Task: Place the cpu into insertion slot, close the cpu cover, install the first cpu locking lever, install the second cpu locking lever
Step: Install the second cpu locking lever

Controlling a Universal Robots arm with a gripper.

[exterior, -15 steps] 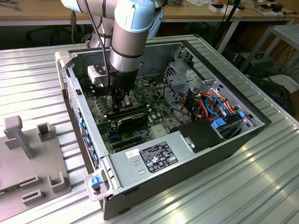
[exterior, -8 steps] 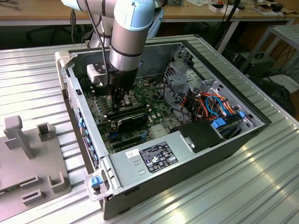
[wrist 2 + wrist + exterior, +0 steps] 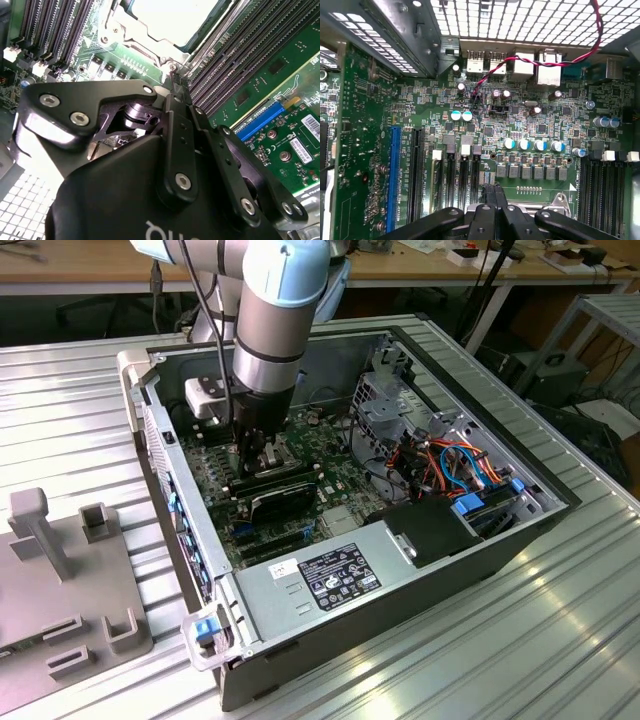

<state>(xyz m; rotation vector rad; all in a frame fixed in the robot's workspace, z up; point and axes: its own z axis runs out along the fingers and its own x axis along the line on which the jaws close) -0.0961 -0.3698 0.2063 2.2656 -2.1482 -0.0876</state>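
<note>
gripper (image 3: pixel 174 80) down low inside the open computer case (image 3: pixel 480 540), fingers pressed together, tips at the corner of the insertion slot (image 3: pixel 165 60). the cpu (image 3: pixel 170 17) sits flat in the slot, pale top showing, memory slots (image 3: pixel 235 55) running beside it.

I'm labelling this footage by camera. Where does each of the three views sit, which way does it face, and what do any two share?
Exterior view: off the arm, above and to one side, looking down at the open computer case on a ribbed table; the arm reaches into it.
Second wrist view: on the wrist, looking past the gripper at the cpu in the insertion slot.
First wrist view: on the wrist, looking across the motherboard; gripper links show.
Both wrist views share the motherboard and gripper.
</note>
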